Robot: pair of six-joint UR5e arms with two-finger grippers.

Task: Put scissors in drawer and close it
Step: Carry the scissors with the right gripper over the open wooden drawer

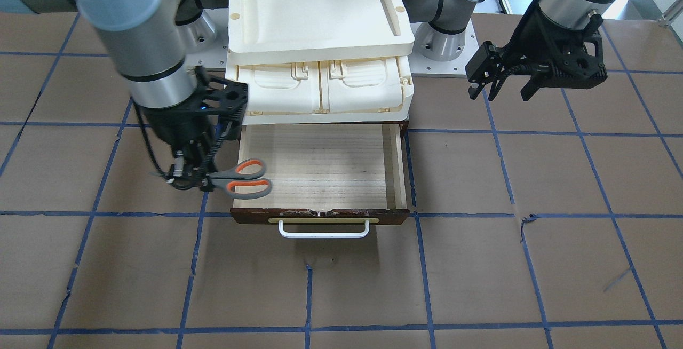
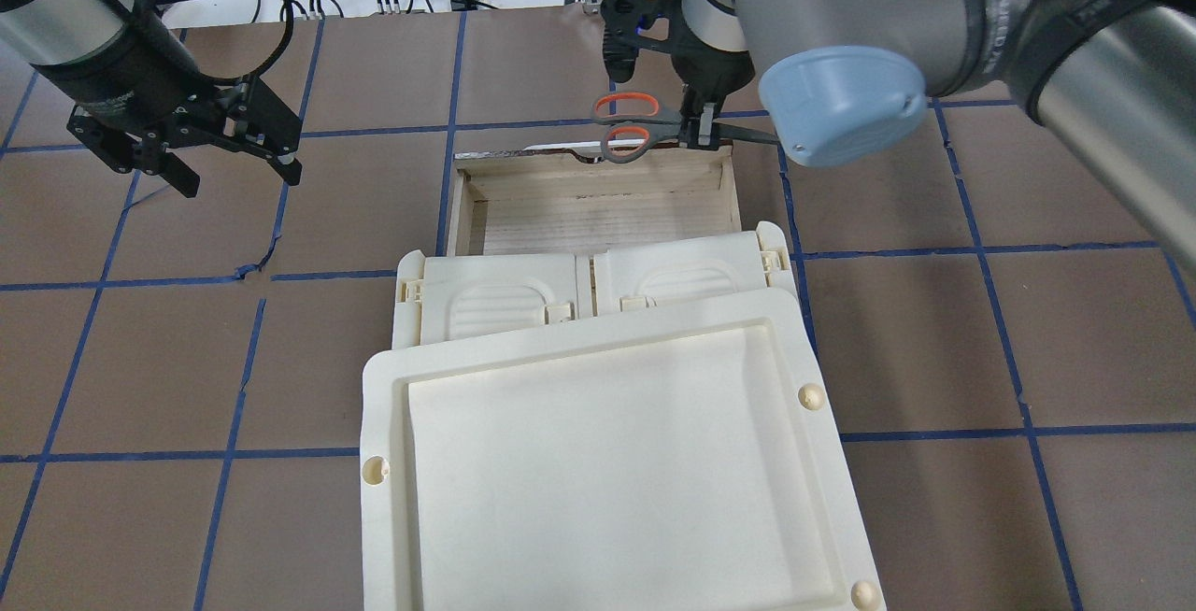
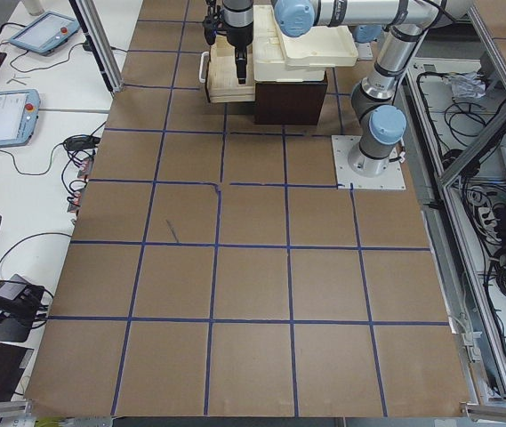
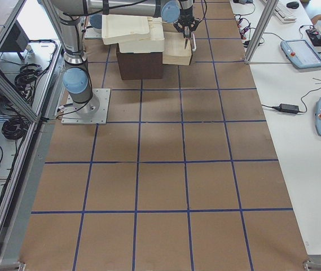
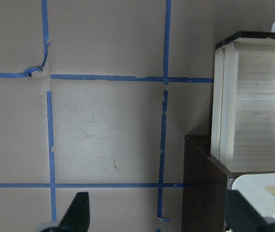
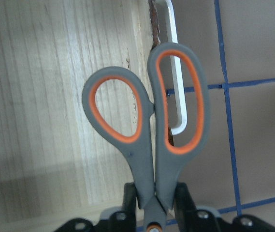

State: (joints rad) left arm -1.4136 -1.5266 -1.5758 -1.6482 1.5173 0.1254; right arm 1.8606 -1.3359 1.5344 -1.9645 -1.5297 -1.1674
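The scissors [image 1: 246, 179] have grey handles lined orange. My right gripper [image 1: 184, 175] is shut on their blades and holds them level, handles pointing over the open drawer's [image 1: 397, 167] corner by its dark front panel. In the right wrist view the scissors [image 6: 147, 121] hang with one loop over the pale wood floor [image 6: 40, 96] and the other over the white bar handle [image 6: 176, 72]. From overhead the scissors [image 2: 628, 125] are above the drawer's [image 2: 598, 209] far edge. My left gripper [image 1: 499, 93] is open and empty, off to the drawer's side above the table; it also shows overhead [image 2: 238, 177].
A cream plastic tray [image 1: 320, 50] lies tilted on a cream case [image 1: 320, 85] on top of the dark brown cabinet [image 3: 290, 102] that holds the drawer. The drawer has nothing in it. The table is brown with blue tape lines.
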